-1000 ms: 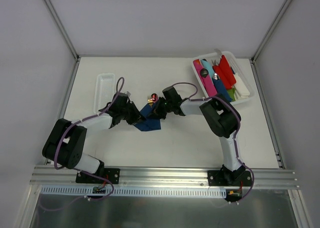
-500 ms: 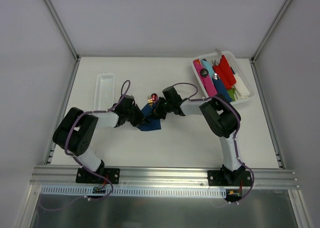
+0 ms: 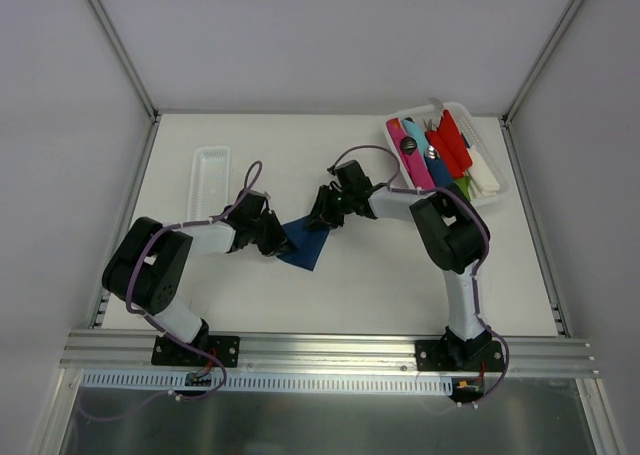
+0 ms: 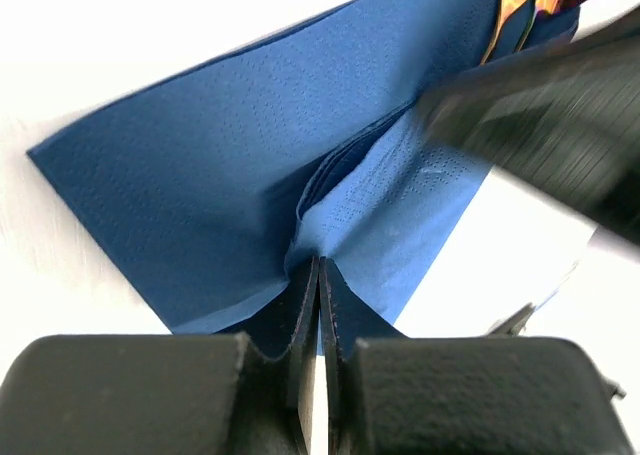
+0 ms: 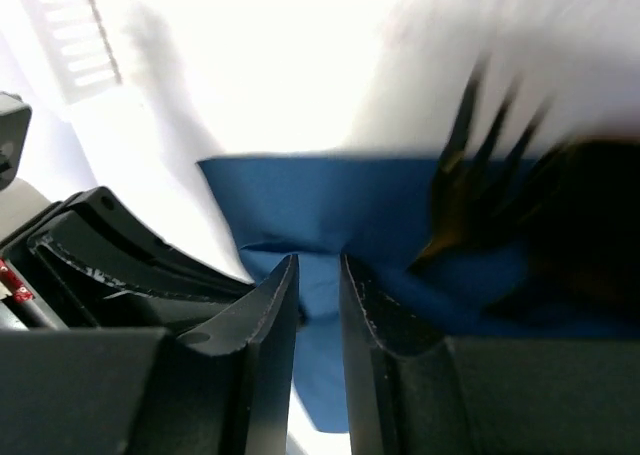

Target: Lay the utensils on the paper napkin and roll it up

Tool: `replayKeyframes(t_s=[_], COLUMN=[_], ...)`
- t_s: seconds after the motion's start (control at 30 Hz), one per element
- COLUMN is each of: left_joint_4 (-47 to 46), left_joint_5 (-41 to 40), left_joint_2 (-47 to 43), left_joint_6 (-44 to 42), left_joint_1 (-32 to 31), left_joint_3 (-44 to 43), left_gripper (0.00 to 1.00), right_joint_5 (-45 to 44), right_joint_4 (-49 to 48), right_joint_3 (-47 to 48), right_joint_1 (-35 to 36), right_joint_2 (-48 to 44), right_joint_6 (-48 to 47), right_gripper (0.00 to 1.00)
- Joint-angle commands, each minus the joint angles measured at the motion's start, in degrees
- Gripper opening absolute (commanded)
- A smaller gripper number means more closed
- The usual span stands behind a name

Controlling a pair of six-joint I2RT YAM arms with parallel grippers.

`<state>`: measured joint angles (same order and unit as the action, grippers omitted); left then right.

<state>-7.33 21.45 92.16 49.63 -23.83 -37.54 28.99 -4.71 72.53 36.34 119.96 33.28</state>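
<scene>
Navy paper napkin (image 3: 306, 245) was seen on the table (image 3: 380, 280), between the two grippers. Left gripper (image 3: 280, 241) was found clamped on the napkin's near-left edge. In the left wrist view the paper was pinched into a raised fold between closed fingertips (image 4: 300, 310). Right gripper (image 3: 322, 215) was positioned over the napkin's far corner. Its fingers (image 5: 270, 315) were nearly together, with blue paper visible in the narrow gap; an actual grip could not be confirmed. Utensils (image 4: 510, 10) were seen copper-toned on the napkin's far corner, partly cropped; a blurred dark fork was also noted there. White tray (image 3: 208, 180) was located left of the napkin, plastic-filled bin (image 3: 421, 113) well right of it.
</scene>
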Motion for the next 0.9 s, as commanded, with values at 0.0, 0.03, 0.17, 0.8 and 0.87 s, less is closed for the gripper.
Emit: replayKeyframes(t_s=[0.0, 0.03, 0.17, 0.8, 0.87], left_joint_4=[10.31, 10.67, 12.34, 13.57, 13.49], left_joint_5=[2.01, 2.28, 2.81, 2.72, 2.63], left_joint_2=[-0.84, -0.84, -1.02, 0.56, 0.56], left_joint_6=[-6.29, -6.64, -9.01, -11.39, -11.31], left_joint_1=[0.28, 0.19, 0.46, 1.95, 2.04], left_joint_3=[0.45, 0.36, 0.01, -2.19, -2.19], left_gripper=[0.00, 0.00, 0.00, 0.00, 0.00], right_joint_5=[0.09, 0.79, 2.55, 9.94, 10.73], right_joint_4=[7.25, 9.26, 11.04, 10.69, 11.12], right_joint_3=[3.49, 4.10, 4.90, 2.70, 2.88], right_joint_1=[-2.06, -2.06, -1.97, 1.28, 1.54], right_joint_2=[-2.98, -3.07, -3.51, -7.73, -6.50], right_joint_6=[-14.70, -16.30, -21.05, -23.17, -22.29], right_gripper=[0.26, 0.25, 0.25, 0.23, 0.23])
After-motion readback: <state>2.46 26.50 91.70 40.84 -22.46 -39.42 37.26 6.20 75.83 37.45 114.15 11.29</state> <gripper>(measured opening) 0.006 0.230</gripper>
